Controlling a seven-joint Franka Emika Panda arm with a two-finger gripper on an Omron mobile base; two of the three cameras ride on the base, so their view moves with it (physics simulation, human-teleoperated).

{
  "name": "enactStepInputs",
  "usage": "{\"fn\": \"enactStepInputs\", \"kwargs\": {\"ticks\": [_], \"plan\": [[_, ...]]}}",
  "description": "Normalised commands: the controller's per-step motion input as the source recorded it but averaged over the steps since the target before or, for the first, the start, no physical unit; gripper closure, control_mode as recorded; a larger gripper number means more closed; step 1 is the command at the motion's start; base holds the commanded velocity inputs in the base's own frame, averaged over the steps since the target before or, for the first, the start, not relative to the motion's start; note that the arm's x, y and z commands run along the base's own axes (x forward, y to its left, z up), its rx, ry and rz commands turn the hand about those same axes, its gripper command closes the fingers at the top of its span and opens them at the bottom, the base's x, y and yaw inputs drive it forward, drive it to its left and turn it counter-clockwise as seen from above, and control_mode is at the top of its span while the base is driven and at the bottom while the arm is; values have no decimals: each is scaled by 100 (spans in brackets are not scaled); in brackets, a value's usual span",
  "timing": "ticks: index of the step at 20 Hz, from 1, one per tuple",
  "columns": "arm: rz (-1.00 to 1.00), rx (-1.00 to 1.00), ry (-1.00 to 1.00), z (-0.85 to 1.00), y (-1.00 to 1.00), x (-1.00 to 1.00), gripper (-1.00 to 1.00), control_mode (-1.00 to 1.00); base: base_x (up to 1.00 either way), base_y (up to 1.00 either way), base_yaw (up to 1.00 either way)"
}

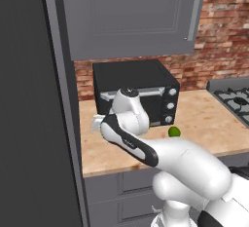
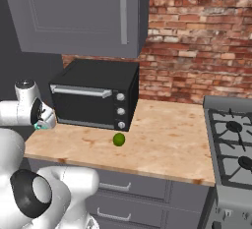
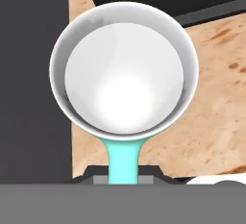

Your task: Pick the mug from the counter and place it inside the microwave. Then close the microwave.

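The mug (image 3: 125, 69) is seen from above in the hand view, with a white inside, a white rim and a teal handle (image 3: 124, 158) running down between the fingertips. My gripper (image 3: 124, 177) is shut on that handle. From the right base view, the gripper (image 2: 43, 118) sits at the far left end of the counter (image 2: 162, 134), with a sliver of teal mug (image 2: 41, 125) under it. From the left base view, the gripper (image 1: 98, 123) is low over the counter (image 1: 209, 119), left of the black oven. Whether the mug rests on the wood I cannot tell. The microwave is out of view.
A black oven (image 1: 136, 92) (image 2: 93, 95) with a silver bar handle stands at the back of the counter. A green lime (image 1: 174, 132) (image 2: 118, 139) lies in front of it. A tall dark panel (image 1: 29, 123) rises at the left, a stove (image 2: 231, 144) lies to the right, and a grey wall cabinet (image 1: 136, 11) hangs above.
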Motion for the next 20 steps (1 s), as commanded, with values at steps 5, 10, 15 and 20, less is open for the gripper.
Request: {"fn": "enactStepInputs", "kwargs": {"ticks": [5,10,15,20], "plan": [[-1,0,0,52,-31,0,100,-100,0,0,0],[-3,0,0,26,-34,0,100,-100,0,0,0],[-5,0,-2,1,-46,0,100,-100,0,0,0],[-8,-2,-1,0,-49,0,100,-100,0,0,0]]}}
